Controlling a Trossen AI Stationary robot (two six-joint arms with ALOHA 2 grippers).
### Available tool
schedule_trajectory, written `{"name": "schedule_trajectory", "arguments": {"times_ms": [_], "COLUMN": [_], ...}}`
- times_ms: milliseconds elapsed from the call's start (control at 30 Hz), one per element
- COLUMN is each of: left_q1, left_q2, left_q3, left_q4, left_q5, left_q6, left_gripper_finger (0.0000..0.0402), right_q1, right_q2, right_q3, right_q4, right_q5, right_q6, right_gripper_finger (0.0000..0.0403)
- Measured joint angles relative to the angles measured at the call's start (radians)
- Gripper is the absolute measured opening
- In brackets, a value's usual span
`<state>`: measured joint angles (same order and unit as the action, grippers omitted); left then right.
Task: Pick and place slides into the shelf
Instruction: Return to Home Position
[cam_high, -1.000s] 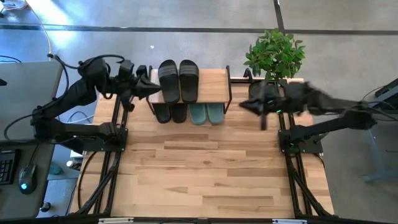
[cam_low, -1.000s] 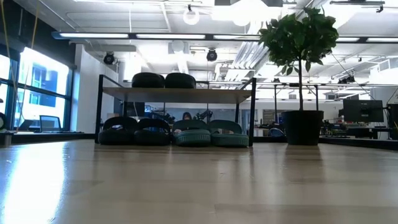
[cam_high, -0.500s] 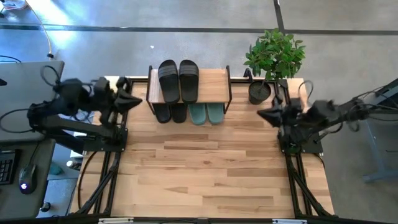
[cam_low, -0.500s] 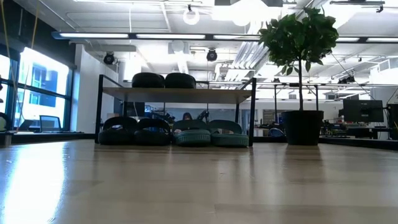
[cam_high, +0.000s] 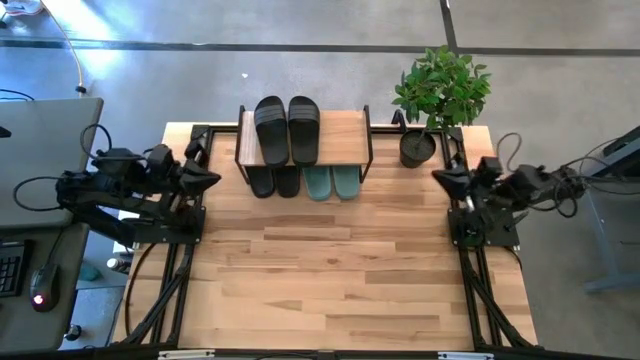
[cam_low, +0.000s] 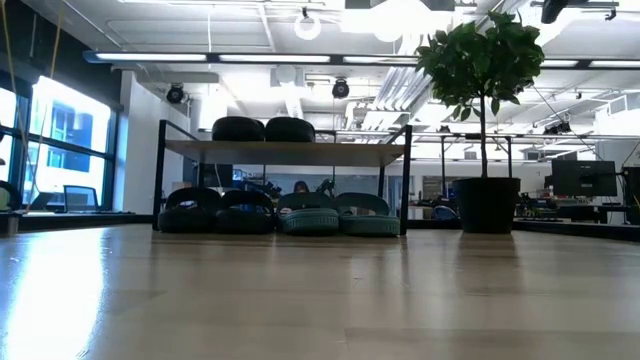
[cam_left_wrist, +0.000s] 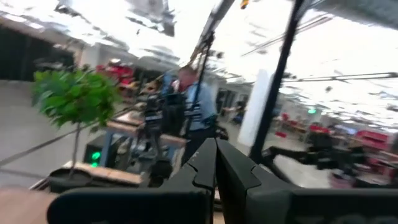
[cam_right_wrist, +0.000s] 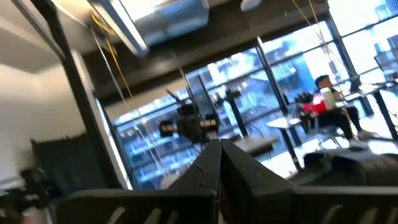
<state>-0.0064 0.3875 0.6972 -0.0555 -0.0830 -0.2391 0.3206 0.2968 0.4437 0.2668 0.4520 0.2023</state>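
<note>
Left gripper (cam_high: 205, 180) and right gripper (cam_high: 440, 177) pinched fully closed, empty, at opposite table sides. Top black slides (cam_high: 287, 128) on the shelf (cam_high: 345, 135); lower black slides (cam_high: 273, 182) and green slides (cam_high: 331, 183) beneath. Risks clipping the potted plant (cam_high: 440, 85) near the right gripper through a wide swing.

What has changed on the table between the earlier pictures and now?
The left gripper pulled back leftward from the shelf, the right gripper rightward, each to its own edge of the table, both shut, holding nothing. The six slides and the shelf stayed put.
</note>
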Motion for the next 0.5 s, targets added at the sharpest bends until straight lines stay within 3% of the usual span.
{"name": "schedule_trajectory", "arguments": {"times_ms": [233,367,500], "left_q1": [0.000,0.000,0.000], "left_q2": [-0.078,-0.070,-0.063], "left_q3": [-0.047,-0.079,-0.105], "left_q4": [0.035,0.147,0.165], "left_q5": [0.104,0.260,0.313], "left_q6": [0.007,-0.009,-0.058], "left_gripper_finger": [0.0000,0.0000,0.0000], "right_q1": [-0.053,-0.093,-0.105], "right_q2": [-0.171,-0.167,-0.147], "right_q3": [-0.062,-0.097,-0.132], "right_q4": [0.000,0.025,0.080], "right_q5": [-0.136,-0.270,-0.351], "right_q6": [0.050,0.159,0.207], "right_gripper_finger": [0.0000,0.0000,0.0000]}}
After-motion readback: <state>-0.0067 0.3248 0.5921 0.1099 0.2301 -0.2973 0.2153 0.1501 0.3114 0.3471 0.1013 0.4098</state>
